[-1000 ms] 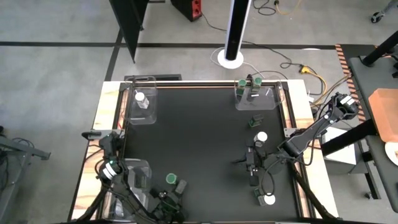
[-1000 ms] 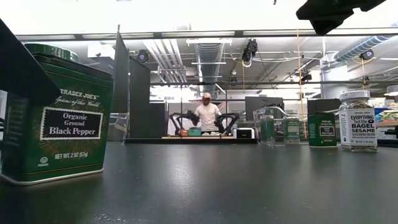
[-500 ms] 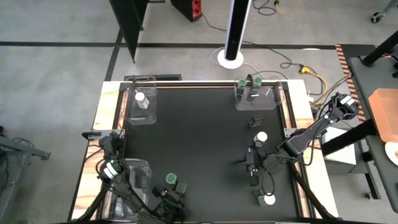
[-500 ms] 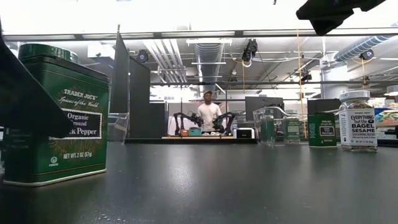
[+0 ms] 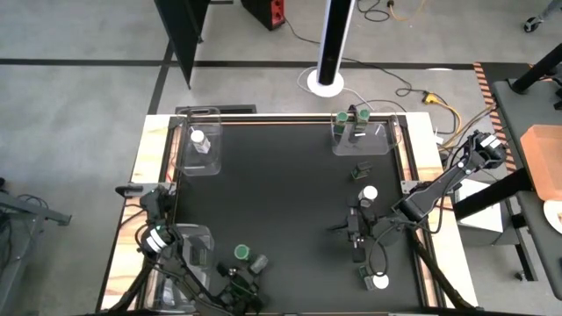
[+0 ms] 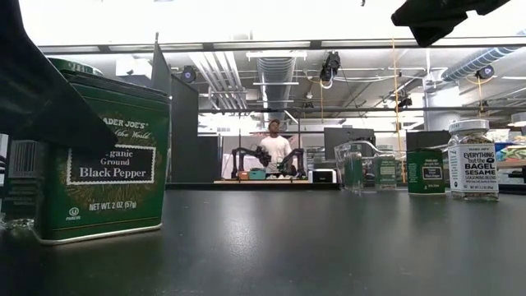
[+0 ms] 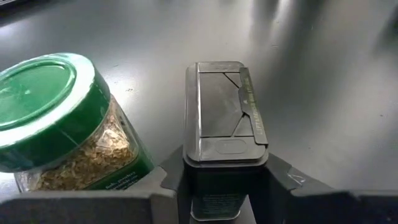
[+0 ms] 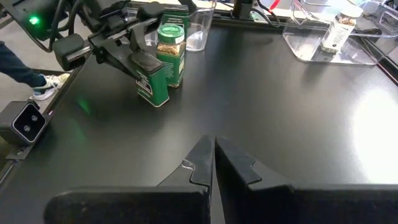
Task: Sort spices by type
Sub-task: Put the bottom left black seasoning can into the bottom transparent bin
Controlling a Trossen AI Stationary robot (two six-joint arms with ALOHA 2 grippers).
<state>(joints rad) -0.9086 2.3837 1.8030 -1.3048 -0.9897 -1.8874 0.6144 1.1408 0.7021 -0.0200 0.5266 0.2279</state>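
Note:
The spices stand in scattered groups. A green black-pepper tin (image 7: 224, 106) with a grey flip lid stands near the table's near edge (image 5: 258, 262), a green-lidded jar (image 7: 56, 118) right beside it. My left gripper (image 7: 225, 180) is shut on the tin. My right gripper (image 8: 212, 152) hangs shut above the table's right half (image 5: 347, 228), touching nothing. Loose on the right stand another green tin (image 5: 359, 171) and two white-lidded jars (image 5: 370, 193), (image 5: 379, 282). My left gripper pinches the pepper tin's two broad faces just below its lid (image 7: 186, 168) between its two fingers; one finger (image 6: 57, 99) covers part of the label face. It comes slanting down from the table's near left. The tin stands with its base on the table.
Clear trays stand at the far left (image 5: 211, 162) with a white-lidded jar (image 5: 198, 139), at the far right (image 5: 379, 145) with green-topped spices (image 5: 340, 118), and at the near left (image 5: 195, 235). The table's middle is bare black surface. A person stands in the room far behind.
The pepper tin has slid a little toward the table's right edge along the near edge, still standing. My left gripper's dark finger now covers more of the tin's label face than a second ago.

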